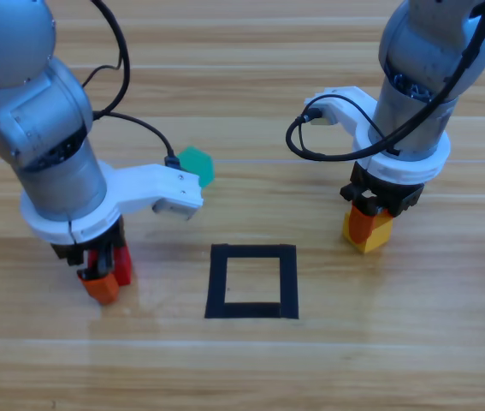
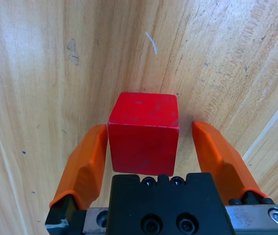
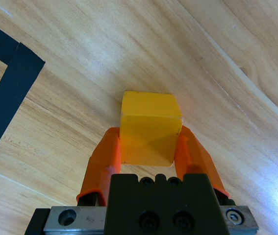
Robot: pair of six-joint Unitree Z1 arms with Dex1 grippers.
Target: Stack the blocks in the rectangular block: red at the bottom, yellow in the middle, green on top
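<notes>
High view, nearest edge first: the black tape square [image 1: 252,282] lies flat on the wooden table [image 1: 310,368], hollow in the middle with bare wood inside it. To the left of the tape square, well apart from it, the left gripper [image 1: 105,278] stands down at the table with the red cube [image 1: 122,265] between its orange jaws. In the left wrist view the red cube [image 2: 143,133] sits between the jaws of the left gripper [image 2: 151,147]: one jaw touches its side, the other stands a little off, so the jaws are spread around the cube rather than pinching it. To the right of the tape square and slightly farther back, the right gripper [image 1: 369,224] is down on the yellow cube [image 1: 377,235]. The right wrist view shows both jaws of the right gripper [image 3: 148,147] pressed against the sides of the yellow cube [image 3: 149,128], pinching it. Farthest, behind the tape square and to its left, the green cube [image 1: 198,164] rests alone on the wood.
</notes>
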